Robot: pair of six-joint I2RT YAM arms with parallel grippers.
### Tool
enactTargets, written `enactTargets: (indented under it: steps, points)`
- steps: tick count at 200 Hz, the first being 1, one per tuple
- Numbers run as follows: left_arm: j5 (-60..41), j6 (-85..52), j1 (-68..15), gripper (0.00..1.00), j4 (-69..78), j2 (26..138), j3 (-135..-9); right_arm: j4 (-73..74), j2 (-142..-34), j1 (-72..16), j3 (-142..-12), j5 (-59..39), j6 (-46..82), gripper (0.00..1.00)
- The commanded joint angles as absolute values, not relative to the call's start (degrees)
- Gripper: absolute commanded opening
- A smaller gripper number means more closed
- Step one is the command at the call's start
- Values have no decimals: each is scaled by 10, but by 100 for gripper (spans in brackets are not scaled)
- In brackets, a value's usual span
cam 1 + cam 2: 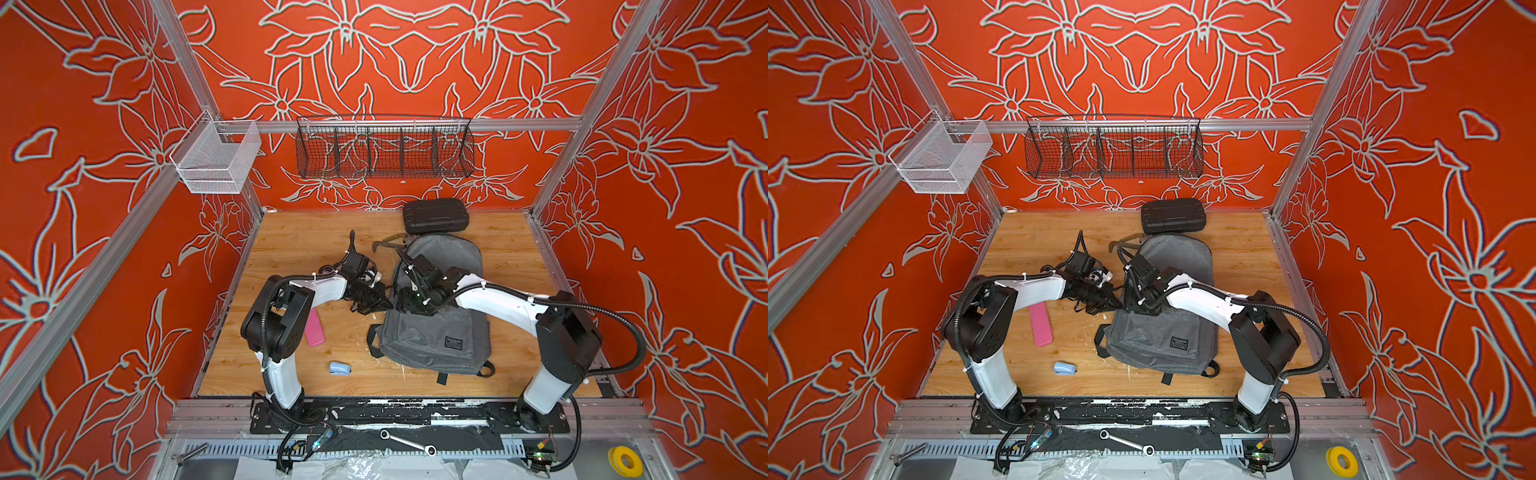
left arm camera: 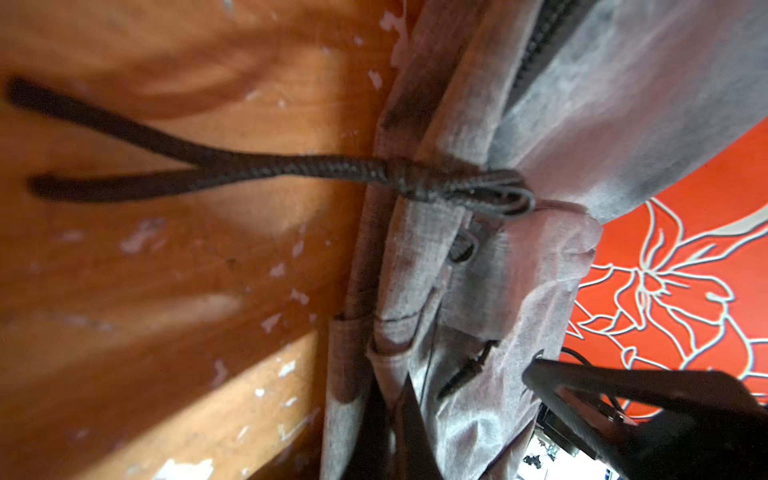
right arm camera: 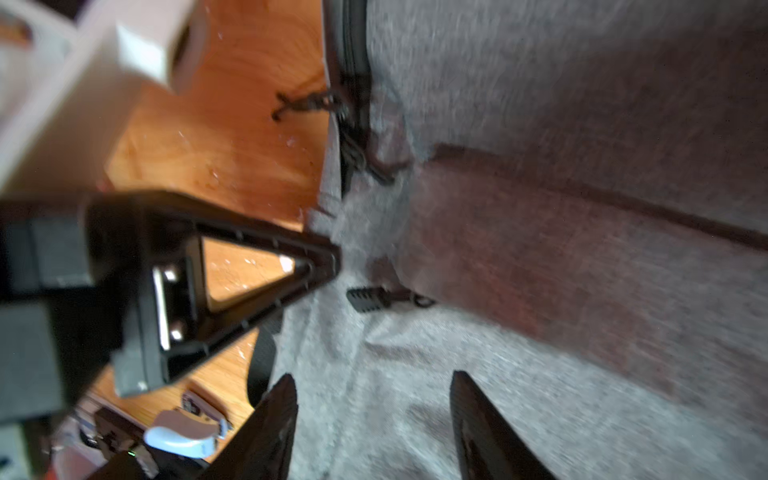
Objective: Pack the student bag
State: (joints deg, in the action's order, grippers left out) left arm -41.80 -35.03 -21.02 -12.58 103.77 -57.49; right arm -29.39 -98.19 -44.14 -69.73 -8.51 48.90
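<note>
Two hands seem to be unzipping the bag (image 1: 432,332): left hand (image 3: 330,251) clamping its edge, right hand (image 3: 371,384) hovering open, needing the pull (image 3: 368,298).

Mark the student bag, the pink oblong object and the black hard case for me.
student bag (image 1: 415,338): in a top view, grey front pocket.
pink oblong object (image 1: 1041,325): in a top view, middle of its top.
black hard case (image 1: 435,215): in a top view, centre of ribbed lid.

hard case (image 1: 435,215) behind student bag (image 1: 436,332) | stapler (image 1: 339,368) left of it
</note>
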Motion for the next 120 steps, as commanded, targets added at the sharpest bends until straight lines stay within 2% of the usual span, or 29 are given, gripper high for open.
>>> enactTargets:
  steps: [1,53,96,120]
  points:
    - [-443,-383,-213,0,-80,1009,-559,-269,-989,-445,-688,-64,570,61]
    - [-465,-375,-213,0,-60,984,-549,-247,-1025,-445,-679,-82,632,55]
    - [-467,-372,-214,0,-57,965,-535,-221,-1039,-446,-668,-81,660,43]
    - [-462,-367,-214,0,-60,956,-527,-226,-1035,-446,-657,-63,667,30]
